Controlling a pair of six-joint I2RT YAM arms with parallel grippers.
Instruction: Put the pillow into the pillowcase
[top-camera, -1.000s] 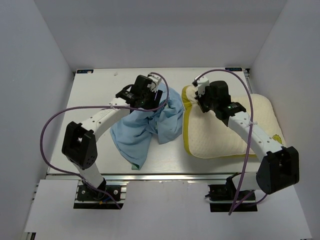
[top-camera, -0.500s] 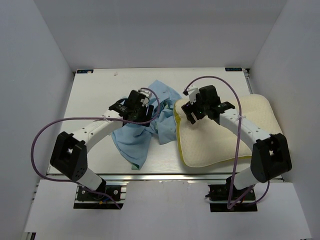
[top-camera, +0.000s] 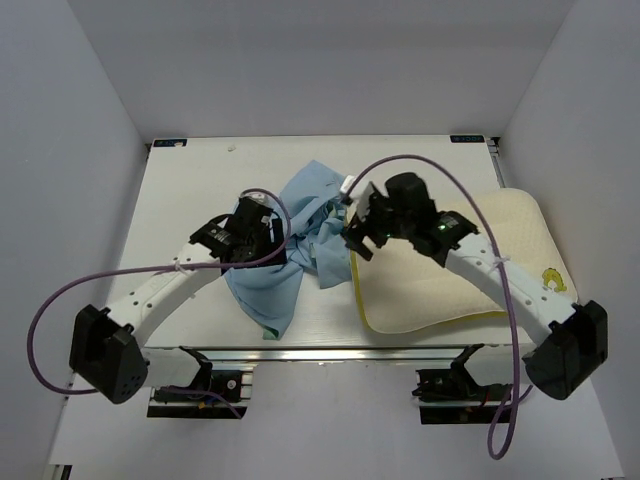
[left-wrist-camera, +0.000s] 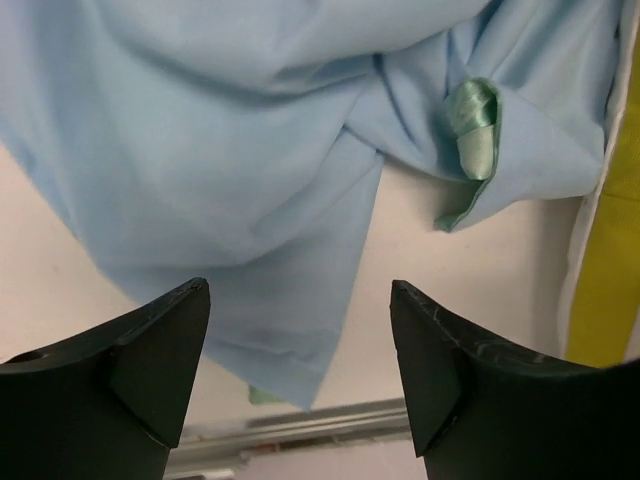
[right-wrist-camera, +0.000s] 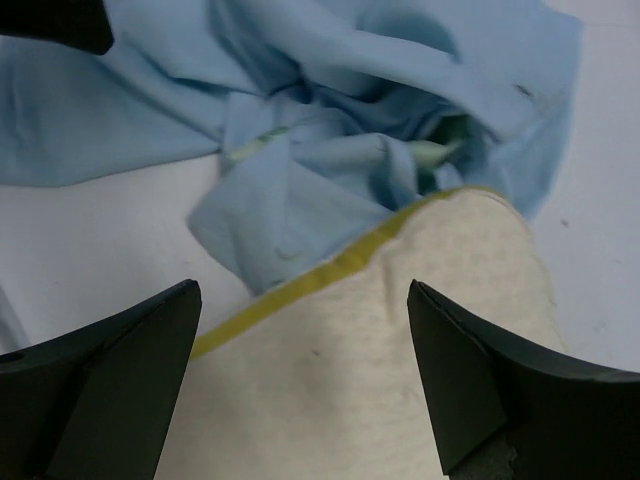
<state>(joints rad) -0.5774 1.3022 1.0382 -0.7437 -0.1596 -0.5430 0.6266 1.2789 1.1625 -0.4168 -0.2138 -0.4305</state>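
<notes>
Left claw (left-wrist-camera: 298, 292) gapes empty over pillowcase (left-wrist-camera: 200, 150); right claw (right-wrist-camera: 302, 292) likewise over pillow (right-wrist-camera: 400, 360).

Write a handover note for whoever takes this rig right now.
Both empty: left gripper open over the crumpled pillowcase, right gripper open over the pillow, at its far-left corner.
The pillowcase lies bunched on the table. The pillow lies flat to its right, with that corner against the cloth.
Done: nothing is inserted yet.
Left: find and open the case mouth, grip the pillow, feed it in.
</notes>
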